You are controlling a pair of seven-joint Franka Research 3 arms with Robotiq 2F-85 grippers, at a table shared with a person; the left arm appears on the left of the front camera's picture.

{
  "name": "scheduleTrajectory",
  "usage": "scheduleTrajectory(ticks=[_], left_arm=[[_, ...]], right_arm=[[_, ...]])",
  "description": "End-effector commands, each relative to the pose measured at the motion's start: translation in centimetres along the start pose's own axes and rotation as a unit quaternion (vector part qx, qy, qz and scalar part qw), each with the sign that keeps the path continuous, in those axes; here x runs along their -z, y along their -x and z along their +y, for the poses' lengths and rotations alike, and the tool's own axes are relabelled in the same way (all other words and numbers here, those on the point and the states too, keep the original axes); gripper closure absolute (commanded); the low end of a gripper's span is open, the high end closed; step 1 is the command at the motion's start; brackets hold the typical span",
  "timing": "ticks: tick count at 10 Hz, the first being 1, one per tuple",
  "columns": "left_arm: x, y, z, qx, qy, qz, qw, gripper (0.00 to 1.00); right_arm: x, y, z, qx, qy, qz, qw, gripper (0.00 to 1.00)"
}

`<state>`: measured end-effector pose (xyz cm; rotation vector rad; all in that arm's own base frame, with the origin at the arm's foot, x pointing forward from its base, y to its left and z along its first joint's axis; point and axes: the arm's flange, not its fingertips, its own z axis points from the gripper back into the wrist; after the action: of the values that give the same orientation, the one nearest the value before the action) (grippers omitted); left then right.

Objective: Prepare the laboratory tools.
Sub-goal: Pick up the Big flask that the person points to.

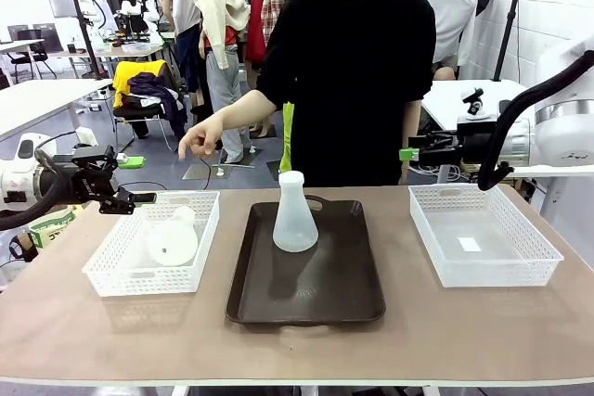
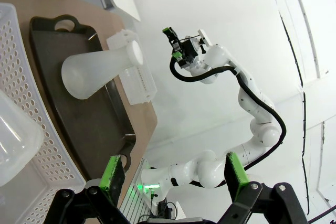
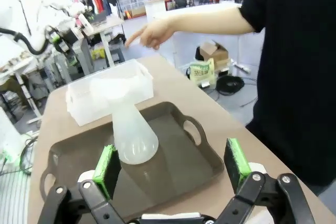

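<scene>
One translucent white flask [image 1: 295, 215] stands upright in the middle of the dark brown tray [image 1: 306, 299]. The second flask [image 1: 174, 240] lies on its side in the left white basket [image 1: 111, 275]. My left gripper [image 1: 135, 199] hovers open just left of that basket, holding nothing. Its wrist view shows the green pads [image 2: 113, 174] apart, the tray flask [image 2: 97, 69] and part of the basket flask [image 2: 16, 135]. My right gripper [image 1: 413, 150] is open and empty, raised behind the right basket. Its wrist view looks down on the standing flask [image 3: 131, 129] between its spread pads [image 3: 236, 161].
A person in black stands at the far side, one hand [image 1: 200, 141] pointing down toward the left basket. An empty white basket [image 1: 483, 234] sits at the right. Bare tabletop [image 1: 297, 350] runs along the near edge.
</scene>
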<state>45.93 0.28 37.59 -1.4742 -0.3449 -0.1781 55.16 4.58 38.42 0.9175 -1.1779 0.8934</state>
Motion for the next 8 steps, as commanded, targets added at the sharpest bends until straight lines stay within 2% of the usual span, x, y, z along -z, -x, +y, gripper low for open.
scheduleTrajectory(ticks=[1,8], left_arm=[[-0.01,-0.02,-0.12,0.002,-0.001,-0.002,1.0,0.0],[0.01,0.0,0.0,0.0,0.0,0.0,1.0,0.0]], right_arm=[[-0.28,-0.06,-0.19,-0.001,0.004,0.02,1.0,0.0],[-0.28,-0.06,-0.19,-0.001,0.004,0.02,1.0,0.0]])
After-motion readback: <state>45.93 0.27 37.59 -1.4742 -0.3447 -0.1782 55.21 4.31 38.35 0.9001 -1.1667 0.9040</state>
